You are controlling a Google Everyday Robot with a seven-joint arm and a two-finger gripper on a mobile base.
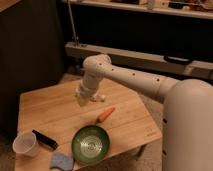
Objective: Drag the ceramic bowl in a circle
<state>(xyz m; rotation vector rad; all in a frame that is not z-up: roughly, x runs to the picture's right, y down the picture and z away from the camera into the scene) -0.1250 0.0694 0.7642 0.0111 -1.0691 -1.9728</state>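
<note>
Gripper [89, 98]: seen at the end of the arm, pointed down over the back middle of the table; whether the wood is touched cannot be told.
Gripper state: closed; the bowl is not gripped.
Arm [140, 80]: white, stretched in from the rounded body at the right of the view and bent down at the wrist.
Bowl [90, 144]: set upright near the table's front edge, about midway along it; green and glossy, with pale rings in its centre; well apart from the gripper.
Carrot [105, 114]: laid at a slant between gripper and bowl, just behind the bowl's rim; contact with the rim cannot be told.
Cup [26, 144]: white, stood upright at the front left corner in the view.
Black bar [45, 139]: laid flat just beside the cup, between cup and bowl.
Sponge [61, 161]: blue, placed at the front edge, just left of the bowl in the view.
Table [130, 107]: made of pale wooden planks, low, with all the small things set on it.
Ledge [150, 60]: a long pale ledge is seen behind the table.
</note>
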